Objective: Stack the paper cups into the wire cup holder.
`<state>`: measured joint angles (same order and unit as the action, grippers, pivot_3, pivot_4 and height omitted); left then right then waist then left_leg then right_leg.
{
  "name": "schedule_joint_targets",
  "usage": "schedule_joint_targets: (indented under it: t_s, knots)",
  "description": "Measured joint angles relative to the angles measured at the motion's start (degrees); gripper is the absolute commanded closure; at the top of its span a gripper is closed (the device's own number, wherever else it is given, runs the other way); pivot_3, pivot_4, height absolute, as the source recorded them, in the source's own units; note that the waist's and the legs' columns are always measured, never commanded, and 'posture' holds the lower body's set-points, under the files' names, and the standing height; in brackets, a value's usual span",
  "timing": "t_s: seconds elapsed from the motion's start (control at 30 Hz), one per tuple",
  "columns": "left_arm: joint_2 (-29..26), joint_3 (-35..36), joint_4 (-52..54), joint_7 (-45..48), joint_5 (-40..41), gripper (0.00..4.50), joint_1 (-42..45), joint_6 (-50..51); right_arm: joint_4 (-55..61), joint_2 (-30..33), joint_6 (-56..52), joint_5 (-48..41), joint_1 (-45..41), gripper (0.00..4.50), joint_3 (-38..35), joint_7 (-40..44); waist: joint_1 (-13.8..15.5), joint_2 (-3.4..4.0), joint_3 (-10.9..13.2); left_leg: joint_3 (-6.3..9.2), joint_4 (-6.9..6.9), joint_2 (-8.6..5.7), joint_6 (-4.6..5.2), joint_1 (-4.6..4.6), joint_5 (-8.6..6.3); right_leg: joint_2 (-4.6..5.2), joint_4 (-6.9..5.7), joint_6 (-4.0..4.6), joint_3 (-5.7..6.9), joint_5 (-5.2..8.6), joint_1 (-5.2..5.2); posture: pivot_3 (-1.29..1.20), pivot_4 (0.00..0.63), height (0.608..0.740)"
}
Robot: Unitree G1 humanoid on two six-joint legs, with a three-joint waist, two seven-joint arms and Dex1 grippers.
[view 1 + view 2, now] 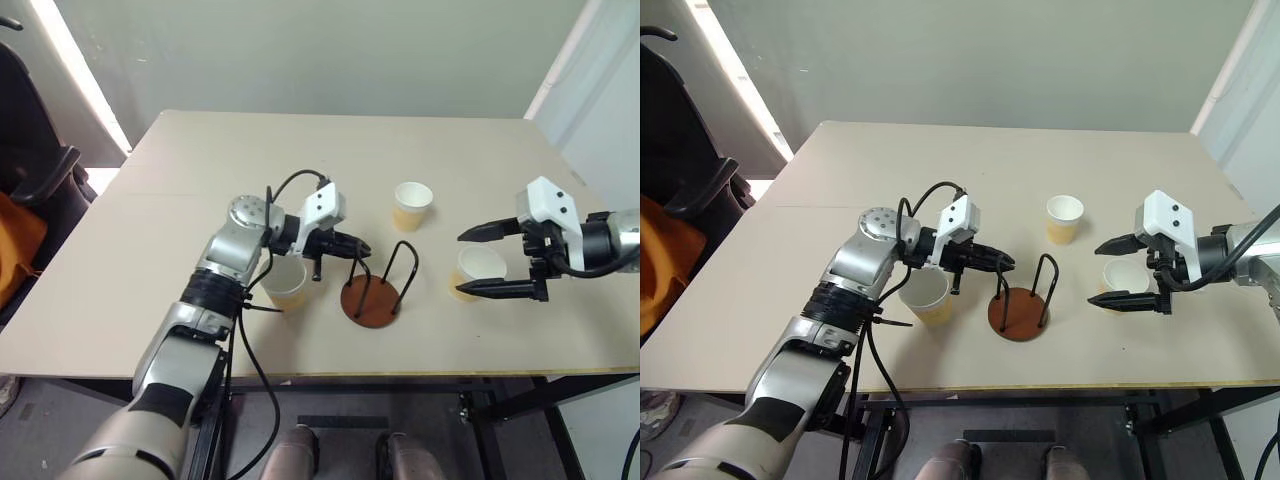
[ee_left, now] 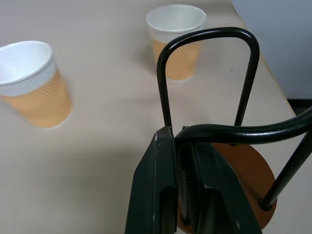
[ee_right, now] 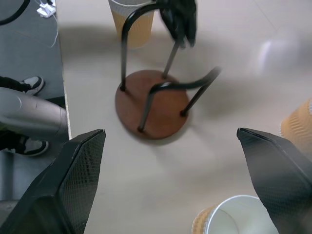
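- While its round reddish-brown base rests on the pale beige table (image 1: 200,190), the black-wire cup holder (image 1: 373,290) has the left gripper (image 1: 352,246) at the top of its nearer loop, jaws pressed narrow around the wire.
- One tan-yellow paper cup with a white rim (image 1: 284,283) stands just left of the holder, under the left arm.
- A second cup (image 1: 411,206) stands beyond the holder.
- A third cup (image 1: 478,272) stands right of the holder, with the right gripper (image 1: 478,262) hovering over it, jaws spread wide and holding nothing.
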<state>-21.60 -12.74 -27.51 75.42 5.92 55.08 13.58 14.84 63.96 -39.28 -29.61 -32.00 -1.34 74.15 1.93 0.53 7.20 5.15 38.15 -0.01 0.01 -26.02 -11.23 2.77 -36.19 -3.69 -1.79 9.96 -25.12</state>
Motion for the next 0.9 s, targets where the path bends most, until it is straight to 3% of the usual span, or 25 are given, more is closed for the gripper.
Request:
schedule_joint_targets:
  t_s: [0.1,0.23,0.53,0.73,0.9]
  knots:
    - [0.6,-1.1,0.0,-2.9,-1.4,4.48,0.0,-1.8,0.5,0.2,0.0,0.0,0.4,0.0,-0.1,0.0,0.0,0.0,0.0,0.0,0.0,-0.03,0.09,0.12,-0.05,0.06,0.09,-0.01,0.02,0.0,0.17,0.0,0.15,0.74]
    - [0.7,-1.9,-0.1,-3.6,-1.5,3.28,-0.5,-0.7,1.4,0.3,-0.3,-0.1,1.4,0.0,-0.1,0.0,0.0,0.04,0.0,-0.01,-0.01,-0.11,0.16,0.17,-0.1,0.15,0.15,-0.01,0.03,0.0,0.26,0.0,0.15,0.74]
    - [-1.2,-3.2,0.3,-1.8,-1.5,0.03,-0.8,-0.7,1.6,0.5,-0.6,0.1,1.4,0.0,-0.1,0.0,0.0,0.03,0.0,-0.01,-0.03,-0.16,0.23,0.12,-0.15,0.21,0.23,-0.08,0.06,-0.04,0.26,0.0,0.15,0.74]
    - [-6.0,-2.5,2.2,1.9,0.3,0.03,-0.4,-0.9,-0.9,4.6,0.4,4.4,2.0,0.0,1.0,0.0,0.0,0.03,0.0,0.0,-0.06,-0.16,0.23,0.1,-0.15,0.23,0.27,-0.02,0.06,0.01,0.25,0.0,0.15,0.74]
    - [-13.8,2.9,8.6,7.6,6.8,0.03,-0.1,4.1,-5.2,5.6,2.7,10.4,3.3,0.0,4.2,-1.2,-0.2,0.03,0.0,0.0,-0.12,-0.16,0.25,0.07,-0.19,0.23,0.26,0.02,0.07,0.03,0.16,0.0,0.15,0.74]
